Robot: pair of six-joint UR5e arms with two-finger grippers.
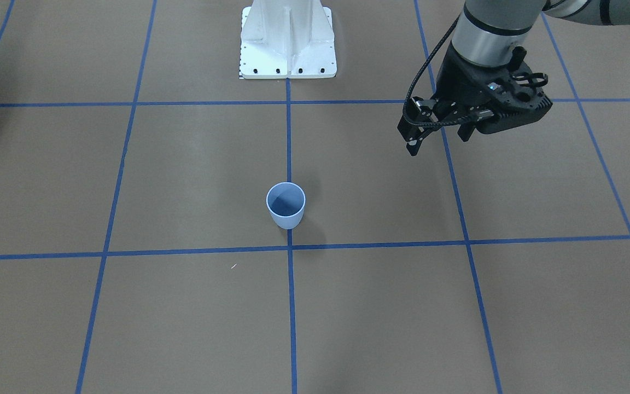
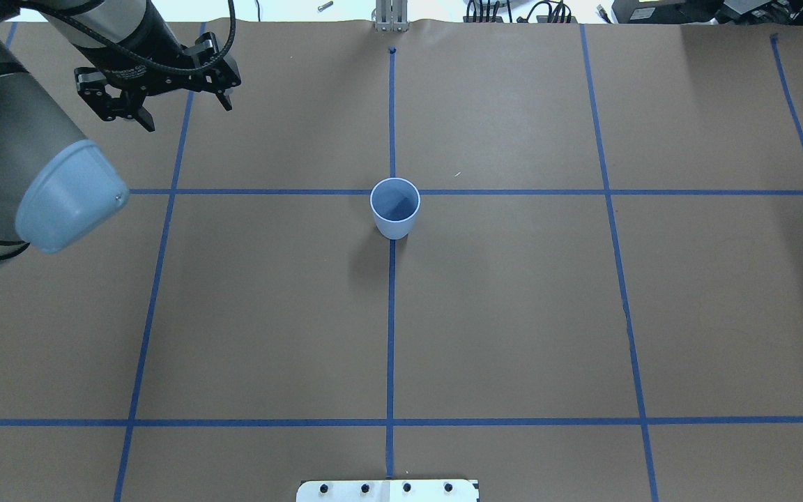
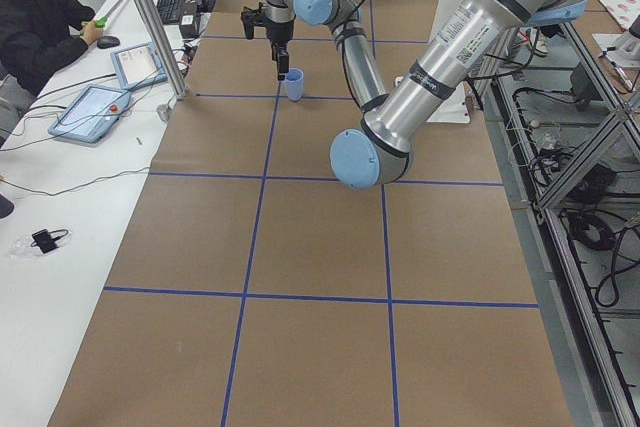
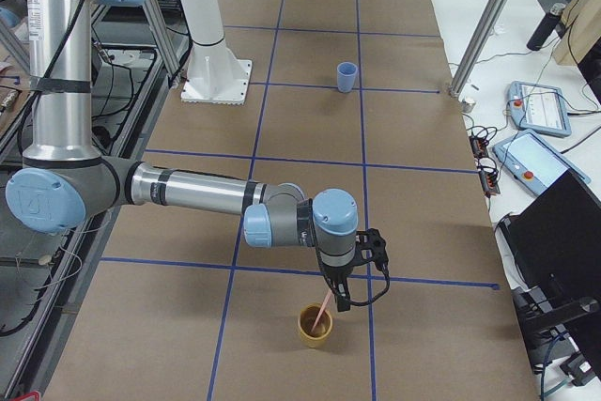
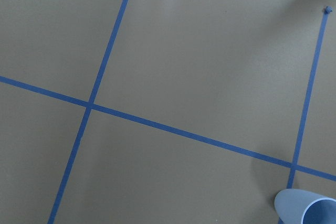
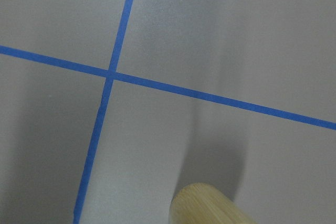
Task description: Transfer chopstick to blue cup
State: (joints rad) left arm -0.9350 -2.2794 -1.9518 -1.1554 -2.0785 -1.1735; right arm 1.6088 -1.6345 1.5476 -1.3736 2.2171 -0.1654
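The blue cup (image 1: 285, 205) stands upright and empty at the table's middle; it also shows in the overhead view (image 2: 394, 208) and at the left wrist view's bottom right (image 5: 307, 208). My left gripper (image 2: 185, 115) is open and empty, hanging above the table far to the left of the cup (image 1: 439, 141). A pale pink chopstick (image 4: 324, 307) leans in a tan wooden cup (image 4: 315, 326) at the table's right end. My right gripper (image 4: 343, 300) is right at the chopstick's top; I cannot tell if it is open or shut. The tan cup's side shows in the right wrist view (image 6: 210, 205).
The white robot base plate (image 1: 287, 49) sits at the robot's side of the table. Blue tape lines grid the brown table cover (image 2: 513, 314). An operator (image 3: 40, 17) sits at a side desk with tablets (image 3: 95, 112) beyond the far edge.
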